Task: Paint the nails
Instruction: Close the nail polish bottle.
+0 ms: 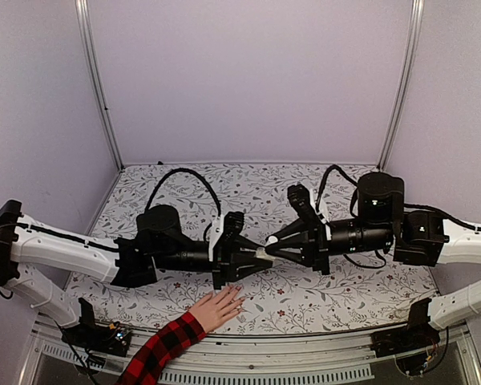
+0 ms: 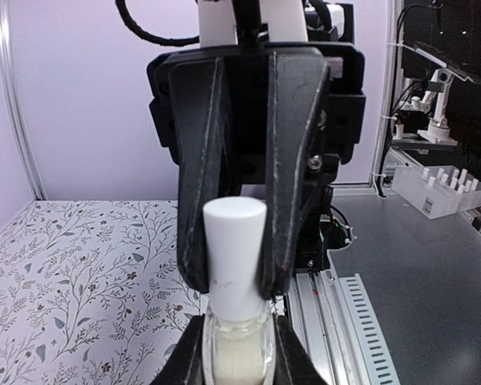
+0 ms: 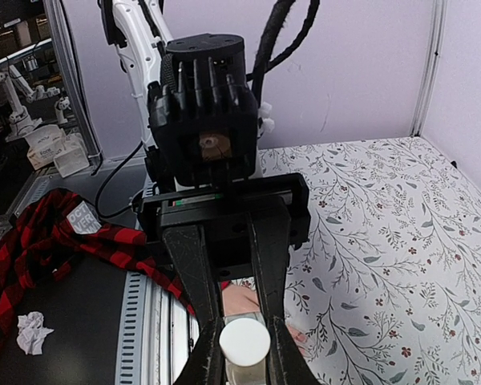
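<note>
Both sets of jaws are pretty much closed, tip to tip, and share one little item between them. On the left gripper [image 2: 237, 330] they pinch the glass body of a small clear bottle [image 2: 239, 359], one finger on each side. On the right gripper [image 3: 244, 343] they're clamped on that bottle's white cap [image 2: 234, 257] from the opposite side. So the bottle is upright, cap on top, between the two wrists and held up off the floral table [image 1: 329, 298].

From the left wrist cam the cap sticks up above the left fingertips, with the right arm's black fingers hugging both sides of it. From the right wrist cam you look at the round end of the cap, sitting right between that arm's own fingertips.

The nails [image 1: 237, 293] are below the left jaws and a bit to the near side. They belong to a hand [image 1: 219, 307] lying flat on the table, fingers pointing toward the spot under the bottle, red-and-black plaid sleeve [image 1: 164, 349] trailing back to the table's near edge. They're too small in these shots to say much about. Nothing is touching them.
</note>
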